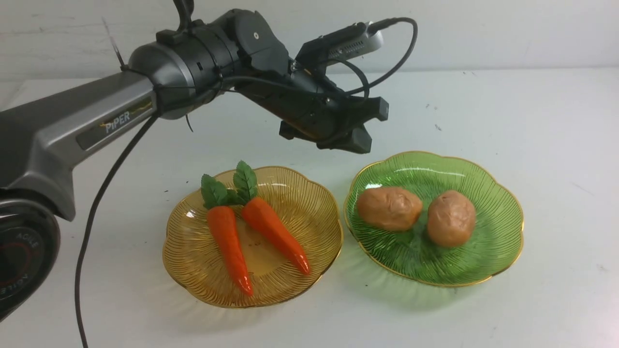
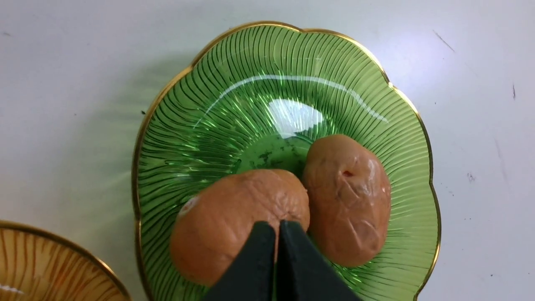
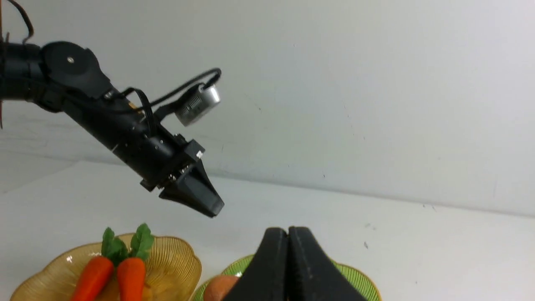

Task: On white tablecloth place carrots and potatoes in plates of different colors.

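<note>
Your left hand (image 1: 360, 126) hangs in the air above the gap between the two plates, closer to the far edge of the table (image 1: 556, 135) than they are. Its fingers are pressed together and grip nothing; in the left wrist view the fingertips (image 2: 278, 246) meet over the potatoes without touching them. Your right hand (image 3: 288, 267) appears only in its own wrist view, fingers likewise pressed together and empty, raised off the table.

The amber plate (image 1: 300, 193) lies on the left part of the table, toward the near edge, and holds both carrots (image 1: 227, 237), laid side by side with green tops together and points spread toward you. The green plate (image 1: 493, 193) sits just beside it on the right, rims close but apart. Both potatoes (image 1: 389, 208) rest in it, next to each other; in the left wrist view they touch.
</note>
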